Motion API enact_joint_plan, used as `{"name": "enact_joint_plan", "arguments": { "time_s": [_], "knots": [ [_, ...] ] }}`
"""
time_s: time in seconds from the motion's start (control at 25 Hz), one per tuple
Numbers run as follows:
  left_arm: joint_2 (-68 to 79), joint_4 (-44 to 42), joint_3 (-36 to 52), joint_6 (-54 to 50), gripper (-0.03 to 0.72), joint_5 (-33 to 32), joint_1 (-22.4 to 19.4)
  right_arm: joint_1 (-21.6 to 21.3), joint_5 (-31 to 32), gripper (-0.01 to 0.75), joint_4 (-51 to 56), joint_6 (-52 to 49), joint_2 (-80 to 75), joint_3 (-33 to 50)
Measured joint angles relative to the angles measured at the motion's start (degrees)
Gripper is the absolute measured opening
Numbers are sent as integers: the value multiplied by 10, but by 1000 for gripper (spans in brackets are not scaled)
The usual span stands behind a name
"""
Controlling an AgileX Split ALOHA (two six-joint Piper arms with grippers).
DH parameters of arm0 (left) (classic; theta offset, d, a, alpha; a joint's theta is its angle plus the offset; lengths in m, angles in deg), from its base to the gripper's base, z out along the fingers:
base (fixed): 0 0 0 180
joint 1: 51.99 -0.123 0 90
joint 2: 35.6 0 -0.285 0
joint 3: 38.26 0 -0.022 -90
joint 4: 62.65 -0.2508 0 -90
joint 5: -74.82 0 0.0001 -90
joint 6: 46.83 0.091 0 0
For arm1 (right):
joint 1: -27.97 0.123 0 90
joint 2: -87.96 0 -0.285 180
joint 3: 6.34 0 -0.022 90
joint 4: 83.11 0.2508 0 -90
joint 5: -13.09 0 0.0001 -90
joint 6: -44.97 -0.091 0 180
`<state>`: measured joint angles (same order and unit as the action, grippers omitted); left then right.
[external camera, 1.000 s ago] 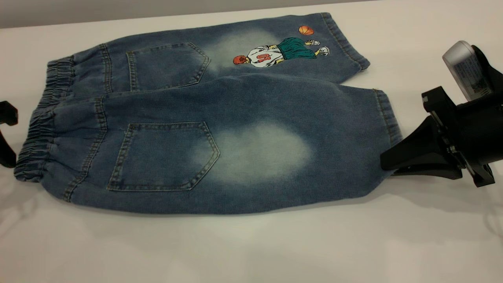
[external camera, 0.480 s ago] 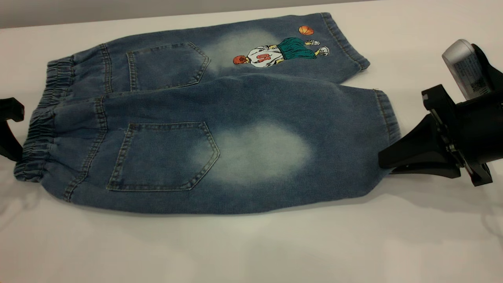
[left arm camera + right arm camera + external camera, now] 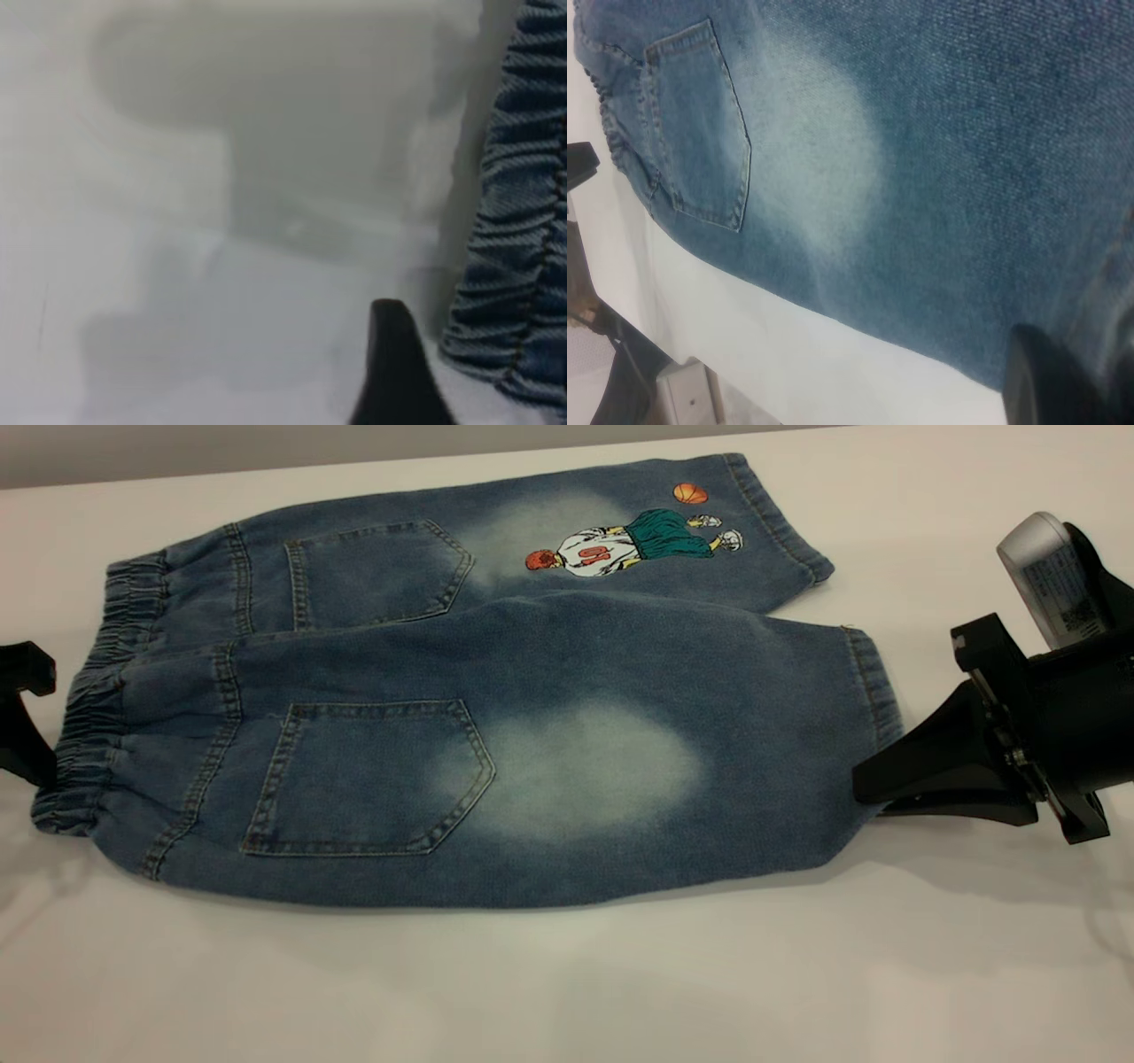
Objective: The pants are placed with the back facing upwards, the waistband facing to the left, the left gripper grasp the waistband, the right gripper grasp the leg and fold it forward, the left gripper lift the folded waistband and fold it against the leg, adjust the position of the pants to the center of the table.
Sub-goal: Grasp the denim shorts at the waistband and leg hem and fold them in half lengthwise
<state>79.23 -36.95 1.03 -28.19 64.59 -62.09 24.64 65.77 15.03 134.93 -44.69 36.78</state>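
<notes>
The right gripper [image 3: 873, 788], a black claw with tapered wedge fingers and a silver-grey labelled cylinder on its body, has its tips at the hem cuff of the plain denim leg [image 3: 673, 771]; they look drawn nearly together there, seemingly pinching the cuff. The left gripper [image 3: 27, 717], a plain matte-black angular claw seen only in part, sits just beside the gathered elastic waistband [image 3: 84, 735]; whether its fingers are spread or closed I cannot tell. The short blue washed-denim pants [image 3: 372, 779] lie flat, back pockets up, on the wide white table [image 3: 567, 983]. By my reading this is the grasping step: nothing is folded. Next, the left claw must secure the waistband, then both lift together and carry the near edge over the printed leg.
</notes>
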Motion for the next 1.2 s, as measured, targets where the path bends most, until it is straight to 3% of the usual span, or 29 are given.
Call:
{"name": "enact_joint_plan", "arguments": {
  "time_s": [0.28, 0.72, 1.0, 1.2],
  "knots": [
    [21, 0, 0, 0, 560, 1, 0, 0, -1, 15, 0, 0, 0, 0],
    [28, 31, 0, 0, 572, 16, 3, 0, 4, 15, 1, 0, 0, 0],
    [28, 31, -12, 1, 572, 24, 49, 0, 4, 15, 1, 0, 0, 0],
    [38, 31, -12, 1, 572, 18, 52, 0, 4, 15, 0, 0, 0, 0]
  ]
}}
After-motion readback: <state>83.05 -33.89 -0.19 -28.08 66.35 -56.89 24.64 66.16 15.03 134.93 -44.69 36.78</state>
